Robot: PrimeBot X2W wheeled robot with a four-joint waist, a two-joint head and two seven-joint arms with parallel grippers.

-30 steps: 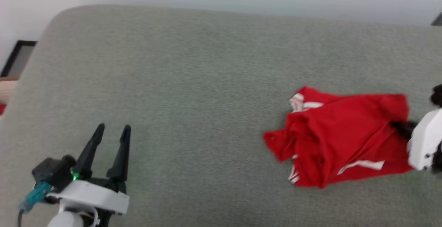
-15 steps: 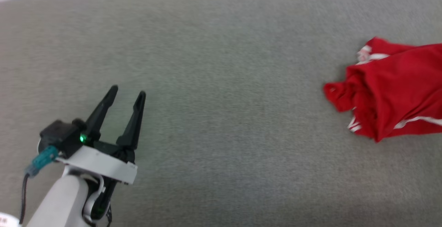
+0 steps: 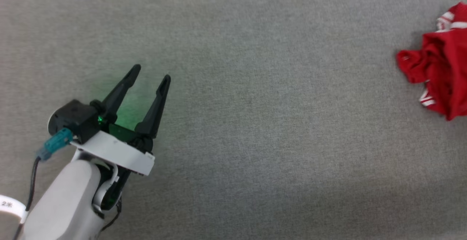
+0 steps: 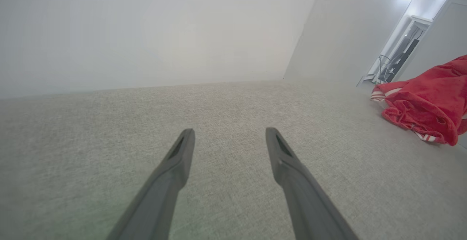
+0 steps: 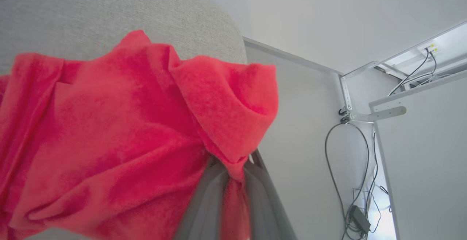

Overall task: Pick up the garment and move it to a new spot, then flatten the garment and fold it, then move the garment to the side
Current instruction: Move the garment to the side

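In the head view, your left claw (image 3: 151, 72) sat at the lower left of the frame, its two dark fingers spread wide with nothing between them, hovering over grey upholstery (image 3: 255, 130). The garment (image 3: 441, 72) lay bunched at the right edge of the frame, cut off by it, red with white striped trim showing at its top and lower left. Between claw and garment you had a broad bare stretch of upholstery, and no edge of that surface appeared in this frame

In the left wrist view, the same fingers stood far apart and empty, low over the fabric. The upholstery ran up to a far edge across the middle of the frame, with a pale wall (image 4: 146, 32) behind it. The garment sat at the right edge, well apart from the fingertips

In the right wrist view, your right claw (image 5: 233, 174) was clamped nearly closed on a pinch of the red garment, which filled the left half of the frame. The upholstery's rounded corner showed at the top, and cables (image 5: 365, 196) hung at the lower right
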